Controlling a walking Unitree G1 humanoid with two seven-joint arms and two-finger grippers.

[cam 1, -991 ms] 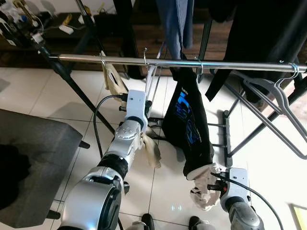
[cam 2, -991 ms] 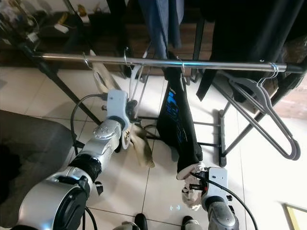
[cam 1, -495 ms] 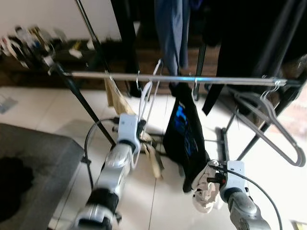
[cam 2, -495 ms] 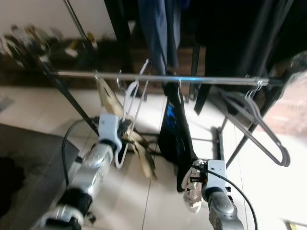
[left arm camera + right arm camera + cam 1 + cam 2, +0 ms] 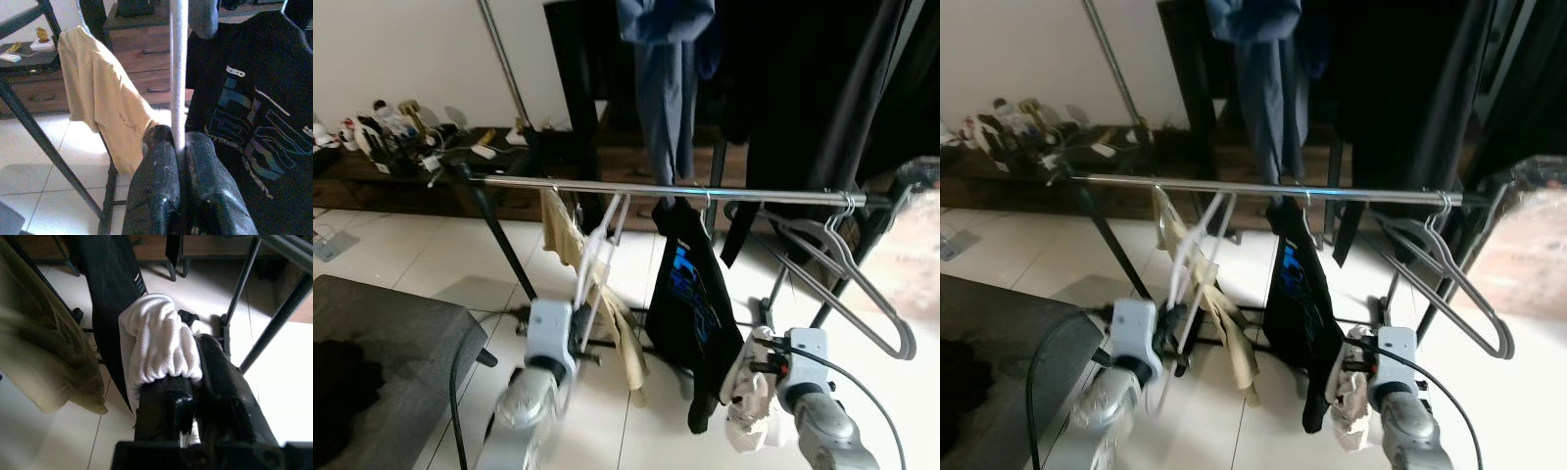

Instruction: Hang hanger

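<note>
— Left gripper (image 5: 178, 147)?
— Pinched on the white hanger (image 5: 594, 259), its top leaning against the rail (image 5: 636, 189), hook unclear.
— Right gripper (image 5: 188, 369)?
— Clamped on white cloth (image 5: 159, 340), low beside black shirt (image 5: 695, 294).
— Progress?
— Not near done; keep left closed.
</note>
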